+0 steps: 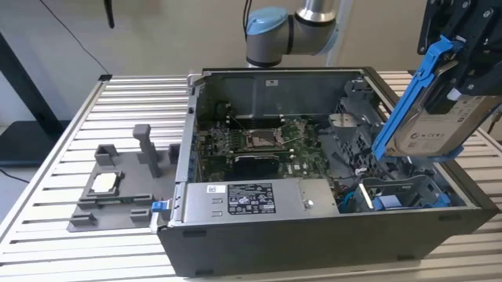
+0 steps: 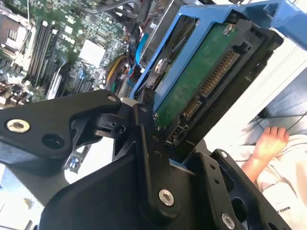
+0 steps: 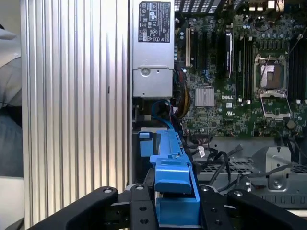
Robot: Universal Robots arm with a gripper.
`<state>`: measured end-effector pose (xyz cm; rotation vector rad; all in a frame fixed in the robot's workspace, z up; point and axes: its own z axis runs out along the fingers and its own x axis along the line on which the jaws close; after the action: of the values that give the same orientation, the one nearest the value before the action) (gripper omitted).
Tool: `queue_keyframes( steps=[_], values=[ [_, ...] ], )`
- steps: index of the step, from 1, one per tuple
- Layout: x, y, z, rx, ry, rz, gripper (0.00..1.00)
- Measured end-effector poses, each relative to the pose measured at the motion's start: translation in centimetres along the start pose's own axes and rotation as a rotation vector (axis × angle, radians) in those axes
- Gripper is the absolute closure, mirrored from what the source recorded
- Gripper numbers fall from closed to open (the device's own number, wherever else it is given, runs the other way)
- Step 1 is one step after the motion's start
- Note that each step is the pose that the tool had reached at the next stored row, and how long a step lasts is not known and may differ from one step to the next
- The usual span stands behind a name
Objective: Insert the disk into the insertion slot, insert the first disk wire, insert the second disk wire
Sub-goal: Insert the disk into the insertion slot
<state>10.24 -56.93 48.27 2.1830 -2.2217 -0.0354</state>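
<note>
Hanging tilted over the open computer case (image 1: 314,252), the disk (image 1: 427,126) is on the exterior view's right. The gripper (image 1: 459,64) grasps it tight, above the insertion slot (image 1: 400,194) but not in it. The case sits on a silver slatted table (image 1: 63,135) (a pale wall (image 1: 157,35) stands far behind). In the second wrist view, black fingers (image 2: 146,143) squeeze the disk's end, and a person's hand (image 2: 271,141) lies past it. In the first wrist view, the blue frame (image 3: 175,182) hangs near the green board (image 3: 230,72).

The disk (image 1: 443,117) is silver with a white label (image 1: 427,136), its frame (image 1: 404,103) bright blue. The gripper (image 3: 175,211) is black, the case (image 1: 314,247) dark grey; at its nine o'clock, the table (image 1: 70,117) is ribbed silver.
</note>
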Motion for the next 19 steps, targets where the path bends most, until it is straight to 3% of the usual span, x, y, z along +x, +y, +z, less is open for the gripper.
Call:
queue_keyframes(
  steps=[4, 10, 19],
  values=[
    [0.00, -0.02, 0.69, 0.0056, 0.0001, -0.002, 0.67],
    [-0.01, -0.06, 1.49, 0.0295, -0.0001, -0.009, 0.67],
    [-0.01, -0.11, 3.06, 0.0325, 0.0005, -0.020, 0.67]
  ],
)
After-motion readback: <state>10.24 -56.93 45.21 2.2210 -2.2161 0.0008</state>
